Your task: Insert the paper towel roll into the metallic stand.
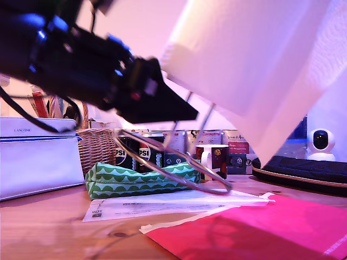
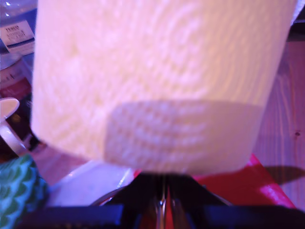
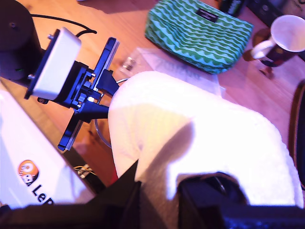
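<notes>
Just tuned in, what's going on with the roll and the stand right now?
My second gripper holds the paper towel roll up in the air, tilted. My first gripper grips the metallic stand, which leans over the table with its ring base lifted at one side. The rod runs up toward the roll's lower end; whether it has entered the core is hidden. A green pouch and mug sit behind.

Looks like a home, on a wooden table point(image 1: 49, 222) crowded with household things: a wicker basket point(image 1: 96, 147), a green wave-patterned pouch point(image 1: 135, 181), a mug point(image 1: 212, 158), drink cans point(image 1: 142, 151), loose papers point(image 1: 162, 205), a white cosmetics box point(image 1: 35, 157), and a small white security camera point(image 1: 321, 143).
</notes>
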